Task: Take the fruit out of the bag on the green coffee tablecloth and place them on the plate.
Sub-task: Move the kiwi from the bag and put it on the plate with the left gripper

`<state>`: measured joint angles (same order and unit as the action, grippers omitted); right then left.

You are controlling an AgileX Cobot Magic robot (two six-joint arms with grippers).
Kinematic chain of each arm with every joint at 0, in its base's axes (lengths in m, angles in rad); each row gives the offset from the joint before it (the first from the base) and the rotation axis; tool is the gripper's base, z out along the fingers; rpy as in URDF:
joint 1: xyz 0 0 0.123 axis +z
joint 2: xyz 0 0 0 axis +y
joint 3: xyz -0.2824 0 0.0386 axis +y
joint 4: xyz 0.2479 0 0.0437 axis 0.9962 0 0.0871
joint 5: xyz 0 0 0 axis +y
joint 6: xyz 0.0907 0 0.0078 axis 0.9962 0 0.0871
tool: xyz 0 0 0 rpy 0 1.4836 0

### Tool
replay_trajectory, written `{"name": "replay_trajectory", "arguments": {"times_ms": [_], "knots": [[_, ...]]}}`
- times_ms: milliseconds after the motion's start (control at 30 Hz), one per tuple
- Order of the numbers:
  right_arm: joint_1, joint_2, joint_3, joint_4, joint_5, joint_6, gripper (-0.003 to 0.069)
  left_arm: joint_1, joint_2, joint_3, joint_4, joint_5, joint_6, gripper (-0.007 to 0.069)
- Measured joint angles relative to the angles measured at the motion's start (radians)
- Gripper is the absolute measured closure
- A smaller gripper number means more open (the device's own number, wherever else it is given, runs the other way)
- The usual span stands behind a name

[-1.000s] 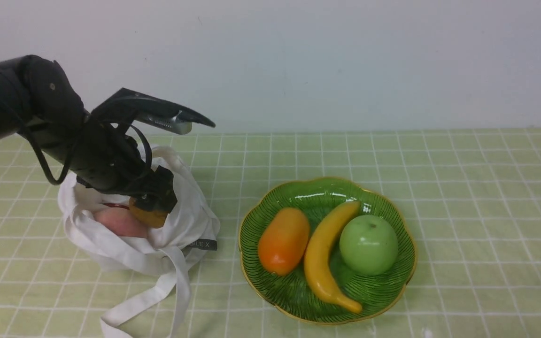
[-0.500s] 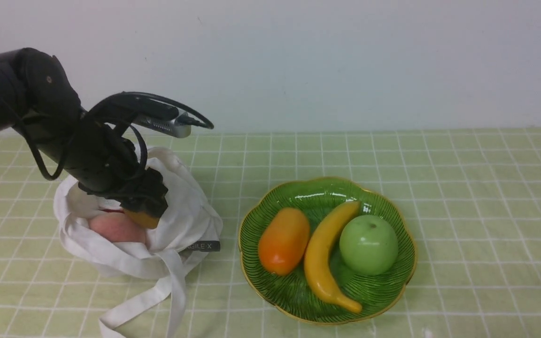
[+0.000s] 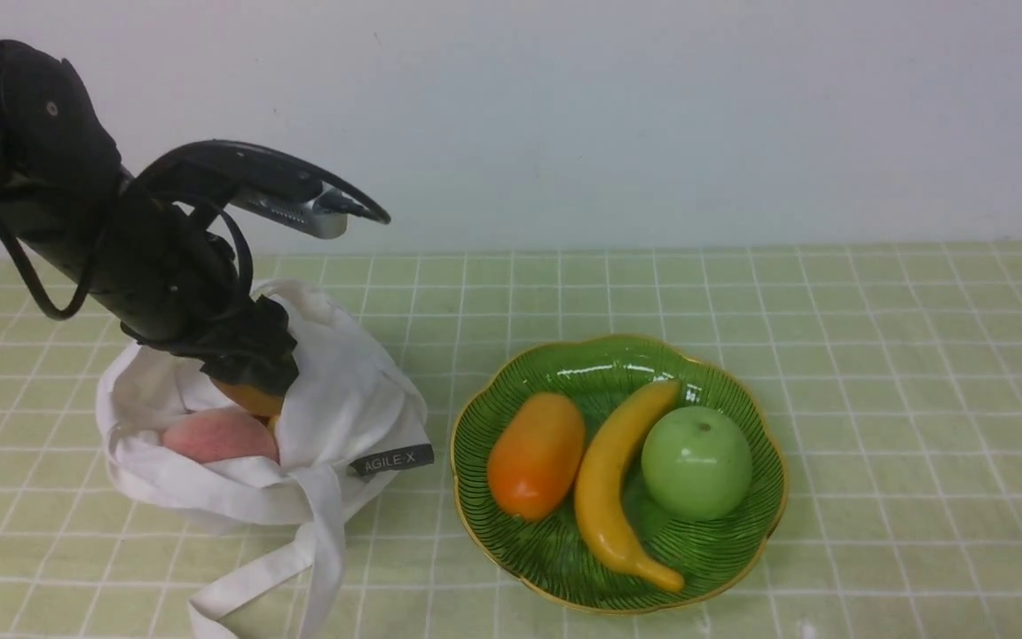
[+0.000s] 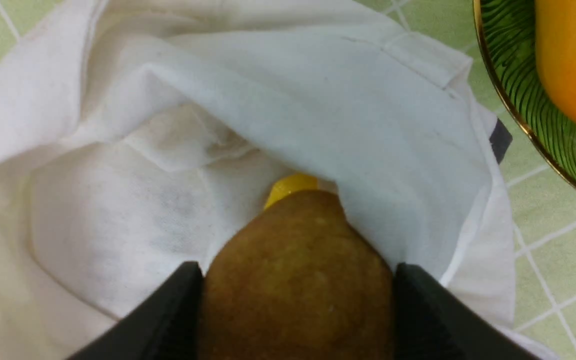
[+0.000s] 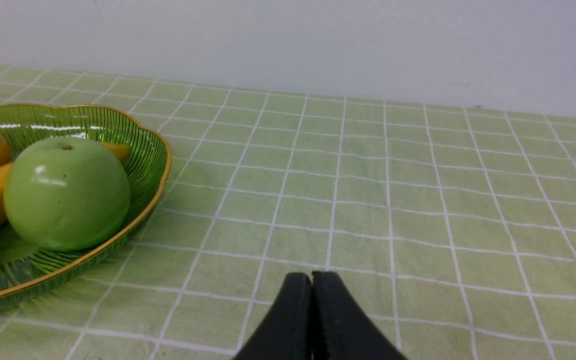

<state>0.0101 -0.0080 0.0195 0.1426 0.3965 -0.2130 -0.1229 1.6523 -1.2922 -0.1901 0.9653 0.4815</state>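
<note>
My left gripper is shut on the brown rough-skinned fruit, which shows in the front view just above the mouth of the white bag. The pink peach lies inside the bag. A small yellow fruit peeks out under the bag's fold, behind the brown fruit. The bag sits on the green tablecloth, left of the green plate. My right gripper is shut and empty, low over the cloth right of the plate.
The plate holds an orange fruit, a banana and a green apple. The bag's strap trails toward the front edge. A white wall stands behind the table.
My left gripper has risen and moved slightly left with the brown fruit, lifting it from inside the bag to its mouth. The bag's cloth has shifted a little.
</note>
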Motion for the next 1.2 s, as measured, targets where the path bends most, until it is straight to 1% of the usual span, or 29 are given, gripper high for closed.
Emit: {"name": "replay_trajectory", "arguments": {"times_ms": [100, 233, 367, 733, 800, 1133, 1200], "knots": [[0.000, 0.000, 0.000, 0.000, 0.000, 0.000, 0.0671, 0.000, 0.014, 0.000, 0.009, 0.001, 0.000, 0.0209], [0.000, 0.000, 0.000, 0.000, 0.000, 0.000, 0.0671, 0.000, 0.028, 0.000, 0.044, 0.022, -0.001, 0.0188], [0.000, 0.000, 0.000, 0.000, 0.000, 0.000, 0.0671, 0.000, 0.029, 0.000, 0.050, 0.043, -0.001, 0.0204], [0.000, 0.000, 0.000, 0.000, 0.000, 0.000, 0.0671, 0.000, -0.023, -0.003, 0.081, 0.066, -0.002, 0.0204], [0.000, 0.000, 0.000, 0.000, 0.000, 0.000, 0.0671, 0.000, -0.031, -0.004, 0.086, 0.098, -0.002, 0.0204], [0.000, 0.000, 0.000, 0.000, 0.000, 0.000, 0.0671, 0.000, -0.020, 0.004, 0.099, 0.131, -0.016, 0.0204], [0.001, 0.000, 0.000, 0.000, 0.000, 0.000, 0.0671, 0.000, -0.017, 0.004, 0.106, 0.140, -0.017, 0.0194]]}}
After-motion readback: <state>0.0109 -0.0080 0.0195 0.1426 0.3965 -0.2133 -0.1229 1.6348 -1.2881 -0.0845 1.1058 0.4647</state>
